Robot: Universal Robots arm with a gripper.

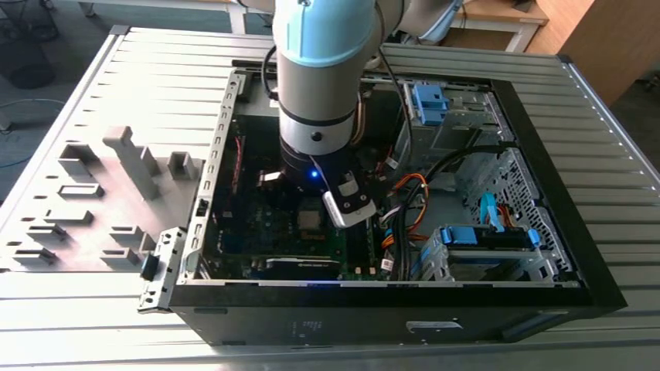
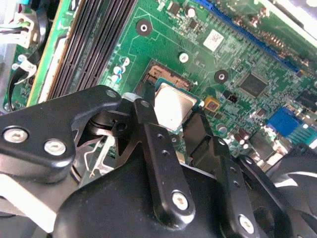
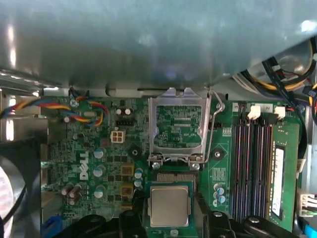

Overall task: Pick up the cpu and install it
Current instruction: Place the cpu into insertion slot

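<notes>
The cpu [image 3: 170, 206] is a small square chip with a dull silver top on a green edge. It sits between the two black fingers [image 3: 130, 224] of my gripper [image 3: 170, 220], which is shut on it. Held low over the green motherboard [image 3: 89, 163], the chip overlaps the near edge of the open socket [image 3: 176, 177], whose gold contacts show beyond it. The socket's hinged metal frame [image 3: 177, 126] stands flipped open. In the second wrist view the cpu [image 2: 172, 105] lies between the fingers [image 2: 148, 134], with the socket [image 2: 166, 75] just past it. In the exterior view my gripper [image 1: 309, 207] reaches down inside the PC case [image 1: 536, 154].
Long black memory sticks [image 3: 252, 168] run beside the socket. Coloured cables [image 3: 84, 111] and a fan [image 3: 12, 193] lie on the other side. In the exterior view orange cables [image 1: 413, 202] and blue drive brackets [image 1: 484, 236] fill the case's right, and a grey fixture plate [image 1: 103, 193] lies outside on the left.
</notes>
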